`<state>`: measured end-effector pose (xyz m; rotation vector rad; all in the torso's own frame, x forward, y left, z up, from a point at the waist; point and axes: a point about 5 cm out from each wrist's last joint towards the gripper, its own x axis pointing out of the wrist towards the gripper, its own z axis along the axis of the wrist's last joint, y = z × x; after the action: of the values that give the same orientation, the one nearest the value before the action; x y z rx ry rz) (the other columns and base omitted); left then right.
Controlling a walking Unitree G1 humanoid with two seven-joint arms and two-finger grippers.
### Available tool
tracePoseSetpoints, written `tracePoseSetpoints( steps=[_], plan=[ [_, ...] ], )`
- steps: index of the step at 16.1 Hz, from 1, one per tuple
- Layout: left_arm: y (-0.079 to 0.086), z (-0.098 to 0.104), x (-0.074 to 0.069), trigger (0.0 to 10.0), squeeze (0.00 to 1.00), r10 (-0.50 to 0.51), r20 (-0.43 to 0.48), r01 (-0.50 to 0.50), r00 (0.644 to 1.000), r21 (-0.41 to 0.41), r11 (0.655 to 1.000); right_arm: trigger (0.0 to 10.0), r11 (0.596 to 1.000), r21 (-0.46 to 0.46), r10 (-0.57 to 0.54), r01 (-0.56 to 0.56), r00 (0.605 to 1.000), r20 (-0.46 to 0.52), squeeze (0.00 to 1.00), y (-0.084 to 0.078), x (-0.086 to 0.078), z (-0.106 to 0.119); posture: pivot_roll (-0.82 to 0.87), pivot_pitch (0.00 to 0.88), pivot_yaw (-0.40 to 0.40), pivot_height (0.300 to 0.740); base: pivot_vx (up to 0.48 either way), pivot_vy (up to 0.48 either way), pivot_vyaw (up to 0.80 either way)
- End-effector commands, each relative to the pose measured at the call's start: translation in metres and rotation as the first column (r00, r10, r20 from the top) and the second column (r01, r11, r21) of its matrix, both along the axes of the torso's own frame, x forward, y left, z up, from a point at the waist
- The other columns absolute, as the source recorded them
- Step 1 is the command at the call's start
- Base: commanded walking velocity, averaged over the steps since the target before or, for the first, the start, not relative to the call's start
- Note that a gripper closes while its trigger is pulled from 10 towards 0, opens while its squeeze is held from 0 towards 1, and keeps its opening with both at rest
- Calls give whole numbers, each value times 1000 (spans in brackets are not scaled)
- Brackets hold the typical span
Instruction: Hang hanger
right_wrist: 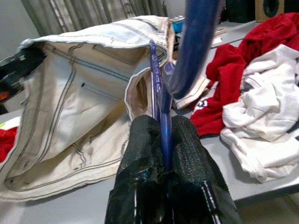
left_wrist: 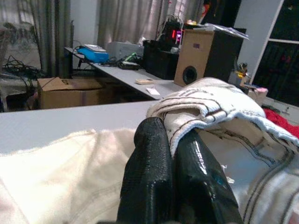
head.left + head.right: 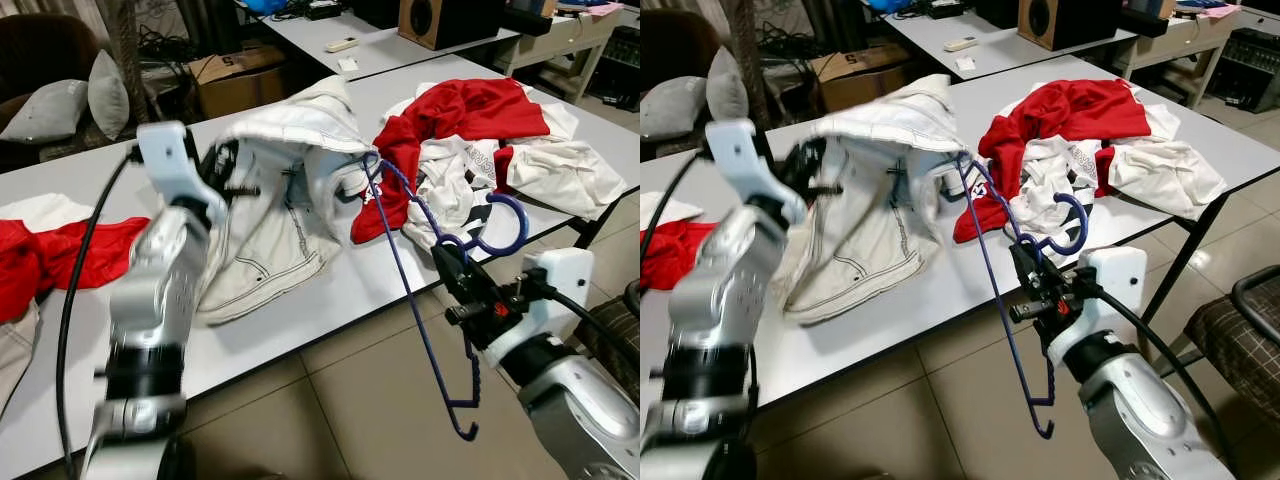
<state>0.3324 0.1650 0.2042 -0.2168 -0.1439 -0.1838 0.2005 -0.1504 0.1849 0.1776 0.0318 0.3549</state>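
Observation:
My right gripper (image 3: 455, 262) is shut on a blue wire hanger (image 3: 410, 275), just below its hook (image 3: 500, 225), held off the table's front edge. The hanger's far tip pokes into the open collar of a white jacket (image 3: 275, 190) lying on the grey table (image 3: 330, 290). My left gripper (image 3: 222, 172) is shut on the jacket's collar edge (image 2: 196, 105) and holds it lifted. In the right wrist view the blue hanger wire (image 1: 164, 123) runs between the black fingers (image 1: 142, 154) toward the jacket opening (image 1: 93, 88).
A heap of red and white clothes (image 3: 480, 140) lies on the table's right half. More red cloth (image 3: 60, 255) is at the left edge. A second table (image 3: 370, 40) with a speaker stands behind, a cardboard box (image 3: 235, 75) on the floor, and a chair (image 3: 1240, 320) to my right.

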Motion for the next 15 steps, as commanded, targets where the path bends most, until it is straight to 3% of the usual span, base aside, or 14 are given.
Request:
tracePoseSetpoints(
  steps=[1, 3, 7, 15],
  plan=[
    [-5, 5, -5, 10000, 0, -14, 23, 14, 1000, 6, 1000, 10000, 1000, 2, 11, -11, 1000, 15, 0, 2, 2, 2, -110, 0, 103, 740, 0, 0, 0],
    [-9, -5, -15, 10000, 0, -7, -6, 7, 1000, 14, 1000, 10000, 1000, -6, 17, -17, 1000, 20, 0, 1, 7, 3, -115, 0, 94, 740, 0, 0, 0],
    [-16, 3, -18, 10000, 0, -21, -3, 21, 1000, 39, 999, 10000, 1000, -18, 11, -11, 1000, 27, 0, -1, 10, 2, -101, 0, 103, 740, 0, 0, 0],
    [-20, -9, -29, 10000, 0, -25, -47, 28, 999, 73, 997, 10000, 998, -50, 30, -30, 1000, 0, 0, -2, 13, -3, -92, 0, 80, 740, 0, 0, 0]
  ],
)
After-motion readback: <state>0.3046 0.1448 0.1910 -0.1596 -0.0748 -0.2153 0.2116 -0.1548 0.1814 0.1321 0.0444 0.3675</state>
